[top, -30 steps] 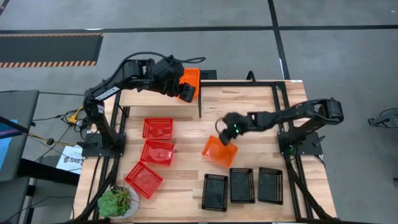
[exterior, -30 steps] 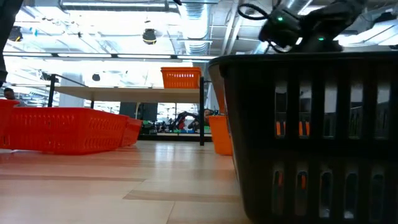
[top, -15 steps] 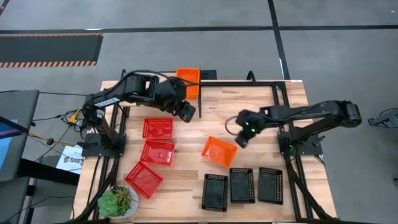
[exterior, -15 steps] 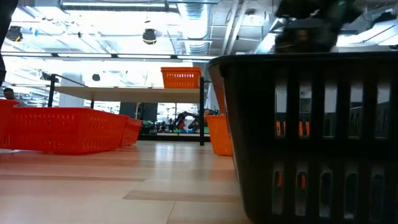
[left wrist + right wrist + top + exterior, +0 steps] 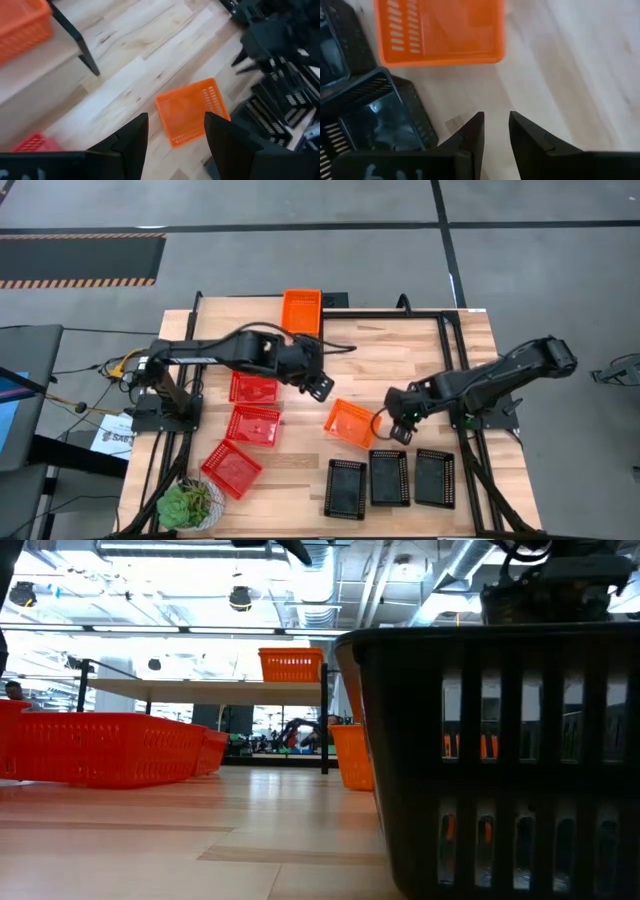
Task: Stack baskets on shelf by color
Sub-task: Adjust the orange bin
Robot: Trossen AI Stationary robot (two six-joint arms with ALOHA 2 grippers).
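Both jaws empty, left jaws (image 5: 322, 387) wide, right jaws (image 5: 398, 430) narrowly apart, flanking orange basket (image 5: 350, 423)

— How is the light? Even and bright from overhead in the high view; ceiling lamps (image 5: 238, 598) glare white across the low view's upper half.

— And focus? The black basket (image 5: 500, 760) at right looms dark; both wrist views are softly blurred.

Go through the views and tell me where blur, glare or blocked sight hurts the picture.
Low view: a black basket up close fills the right side, and the bright ceiling lights glare. Left wrist view: the orange basket and tabletop are soft with blur. Right wrist view: slightly soft too. High view: even light, the left arm blocks part of the top red basket.
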